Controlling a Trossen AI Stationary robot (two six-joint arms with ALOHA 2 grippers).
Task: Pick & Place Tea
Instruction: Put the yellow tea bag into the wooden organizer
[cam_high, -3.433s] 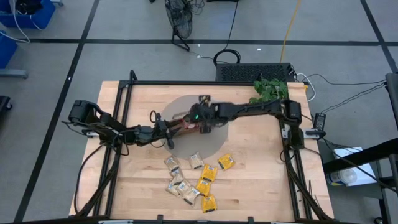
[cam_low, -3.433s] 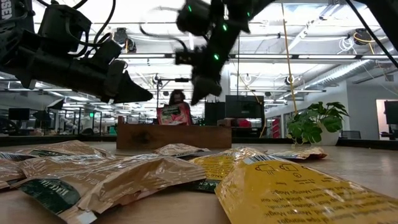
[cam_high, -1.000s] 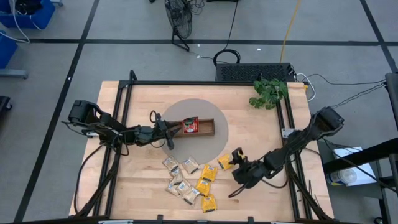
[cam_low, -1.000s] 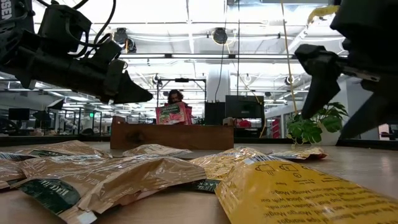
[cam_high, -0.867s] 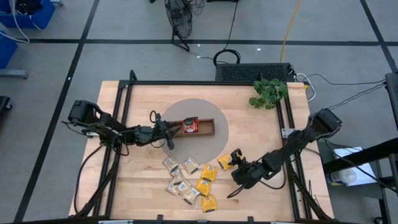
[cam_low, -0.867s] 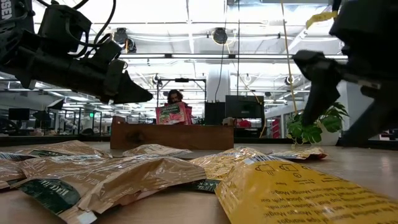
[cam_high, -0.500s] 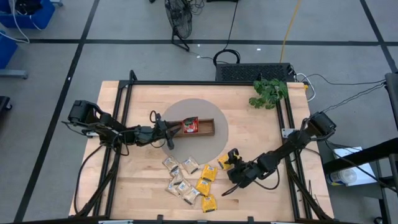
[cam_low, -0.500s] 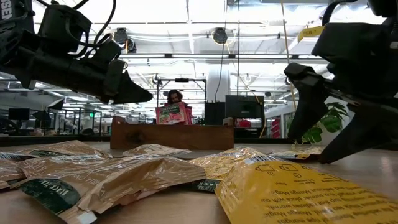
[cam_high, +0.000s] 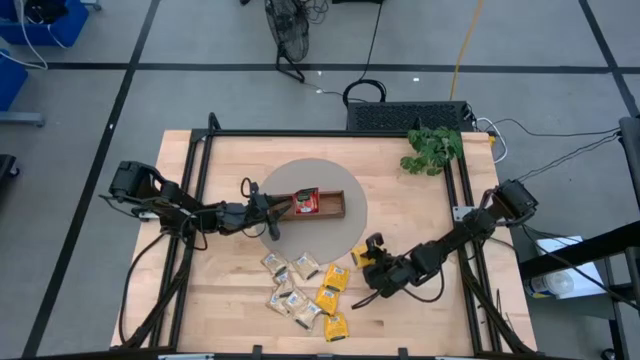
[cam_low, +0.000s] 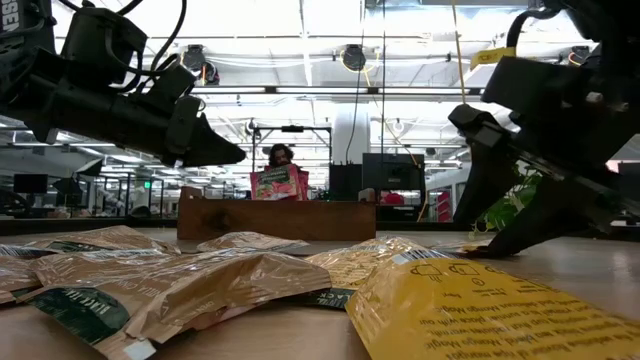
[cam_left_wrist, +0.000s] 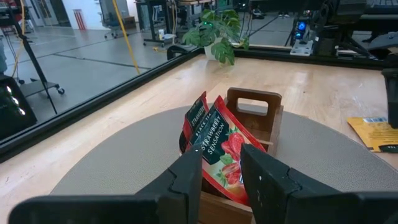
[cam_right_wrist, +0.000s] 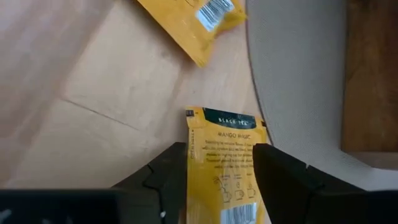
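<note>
On the table (cam_high: 400, 210), right hand (cam_high: 366, 254) straddles a yellow sachet (cam_right_wrist: 225, 165).

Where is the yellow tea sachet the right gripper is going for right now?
In the high view, the yellow sachet lies on the table's right half, at the grey mat's lower right edge, with the right gripper on it.

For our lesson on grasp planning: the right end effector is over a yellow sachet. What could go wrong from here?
The right end effector straddles a flat yellow sachet lying just beside the grey mat; its fingers may slide over it without pinching. A second yellow sachet lies close and could get nudged.
</note>
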